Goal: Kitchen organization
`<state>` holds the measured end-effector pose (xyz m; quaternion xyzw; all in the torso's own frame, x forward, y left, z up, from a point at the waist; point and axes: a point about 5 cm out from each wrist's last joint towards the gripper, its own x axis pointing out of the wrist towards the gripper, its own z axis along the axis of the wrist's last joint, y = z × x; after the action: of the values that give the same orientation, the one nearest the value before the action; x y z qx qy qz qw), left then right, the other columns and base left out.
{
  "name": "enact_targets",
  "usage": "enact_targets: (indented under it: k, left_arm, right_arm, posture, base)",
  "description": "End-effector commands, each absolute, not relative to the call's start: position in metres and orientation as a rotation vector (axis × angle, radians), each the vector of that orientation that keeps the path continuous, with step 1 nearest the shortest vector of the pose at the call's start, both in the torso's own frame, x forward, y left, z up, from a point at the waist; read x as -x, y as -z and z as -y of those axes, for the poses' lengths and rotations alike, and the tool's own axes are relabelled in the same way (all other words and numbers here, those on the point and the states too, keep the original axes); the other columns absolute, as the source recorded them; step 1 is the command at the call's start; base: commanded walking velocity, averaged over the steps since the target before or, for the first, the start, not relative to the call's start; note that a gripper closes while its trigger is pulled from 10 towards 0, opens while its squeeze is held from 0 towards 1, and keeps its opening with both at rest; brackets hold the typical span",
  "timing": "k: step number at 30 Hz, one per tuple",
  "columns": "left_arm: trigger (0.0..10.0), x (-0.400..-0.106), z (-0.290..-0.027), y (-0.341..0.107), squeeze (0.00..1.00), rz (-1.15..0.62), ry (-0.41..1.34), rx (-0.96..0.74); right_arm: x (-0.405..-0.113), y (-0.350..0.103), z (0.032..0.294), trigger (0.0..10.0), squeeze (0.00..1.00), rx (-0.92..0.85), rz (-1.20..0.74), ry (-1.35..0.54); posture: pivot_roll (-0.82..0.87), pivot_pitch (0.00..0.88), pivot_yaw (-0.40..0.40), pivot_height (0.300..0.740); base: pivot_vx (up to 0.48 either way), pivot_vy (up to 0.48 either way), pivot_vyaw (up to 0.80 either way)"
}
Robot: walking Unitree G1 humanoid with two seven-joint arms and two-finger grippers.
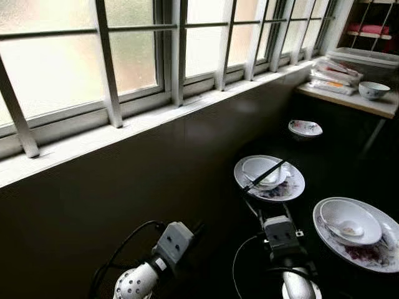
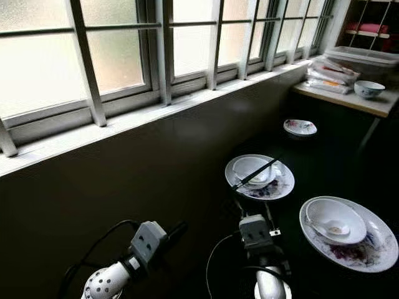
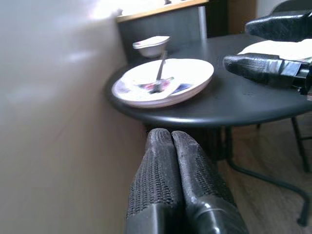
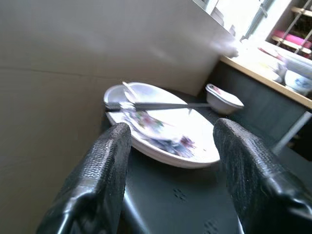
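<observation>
1. While the left gripper hangs beside the wall with its fingers clenched together, holding nothing, the right gripper sits released, fingers spread, over the edge of the dark round table.
2. Near right: a plate carrying a bowl with a spoon.
3. Just ahead of the right gripper: a second plate with bowl and chopsticks across it.
4. Farther: a small dish.
5. Farthest: a wooden counter with a bowl.

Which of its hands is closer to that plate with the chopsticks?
Right. The right gripper faces the plate, fingers open; the left gripper sits lower, off the table's edge.
</observation>
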<state>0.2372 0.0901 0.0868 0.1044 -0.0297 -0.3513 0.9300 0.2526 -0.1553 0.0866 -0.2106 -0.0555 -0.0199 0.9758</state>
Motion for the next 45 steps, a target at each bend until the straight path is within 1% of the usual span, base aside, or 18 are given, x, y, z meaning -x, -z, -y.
enact_targets:
  k: [1,7,9,11,15,17,22,32,39,40,45]
  left_arm:
    - [10.0,-0.237,-0.084,-0.088,0.0,0.061,0.736,-0.216]
    - [10.0,-0.237,-0.085,-0.088,0.0,0.064,0.736,-0.206]
    - [10.0,-0.238,-0.086,-0.091,0.0,0.086,0.719,-0.148]
    - [10.0,-0.238,-0.086,-0.091,0.0,0.081,0.721,-0.165]
    - [10.0,-0.24,-0.086,-0.089,0.0,0.07,0.715,-0.178]
    - [10.0,-0.24,-0.086,-0.089,0.0,0.069,0.715,-0.179]
    - [10.0,-0.24,-0.086,-0.089,0.0,0.07,0.716,-0.175]
    - [10.0,-0.24,-0.085,-0.086,0.0,0.051,0.726,-0.201]
    - [10.0,-0.24,-0.083,-0.086,0.0,0.053,0.729,-0.194]
    - [10.0,-0.241,-0.084,-0.087,0.0,0.057,0.717,-0.173]
    - [10.0,-0.242,-0.086,-0.086,0.0,0.054,0.707,-0.181]
  right_arm:
    - [-0.254,-0.089,0.158,10.0,0.0,0.439,0.121,0.027]
    - [-0.255,-0.089,0.157,10.0,0.0,0.463,0.12,0.037]
    - [-0.255,-0.087,0.158,10.0,0.0,0.443,0.108,0.041]
    - [-0.255,-0.087,0.158,10.0,0.0,0.445,0.104,0.042]
    - [-0.256,-0.086,0.158,10.0,0.0,0.424,0.093,0.04]
    - [-0.256,-0.087,0.158,10.0,0.0,0.442,0.102,0.038]
    - [-0.257,-0.086,0.157,10.0,0.0,0.47,0.102,0.029]
    - [-0.261,-0.083,0.16,10.0,0.0,0.455,0.064,0.04]
    - [-0.266,-0.082,0.161,10.0,0.0,0.454,0.044,0.004]
    - [-0.268,-0.082,0.161,10.0,0.0,0.452,0.043,-0.002]
    - [-0.269,-0.082,0.159,10.0,0.0,0.452,0.044,-0.02]
  posture:
    - [0.03,0.0,-0.02,0.74]
    - [0.03,0.0,-0.018,0.74]
    - [0.03,0.0,-0.018,0.74]
    - [0.03,0.0,-0.017,0.74]
    - [0.03,0.0,-0.017,0.74]
    - [0.03,0.0,-0.018,0.74]
    - [0.03,0.0,-0.017,0.74]
    - [0.03,0.0,-0.016,0.74]
    - [0.02,0.0,-0.014,0.74]
    - [0.03,0.0,-0.015,0.74]
    - [0.03,0.0,-0.016,0.74]
  base:
    - [0.0,-0.48,0.0]
    - [0.0,-0.48,0.0]
    - [0.0,0.0,0.0]
    - [0.0,0.0,0.0]
    - [0.0,0.0,-0.8]
    - [0.0,0.0,-0.8]
    - [0.0,0.0,0.0]
    - [0.0,0.0,0.0]
    - [0.0,-0.433,0.0]
    - [0.0,0.0,0.0]
    - [0.0,0.0,0.0]
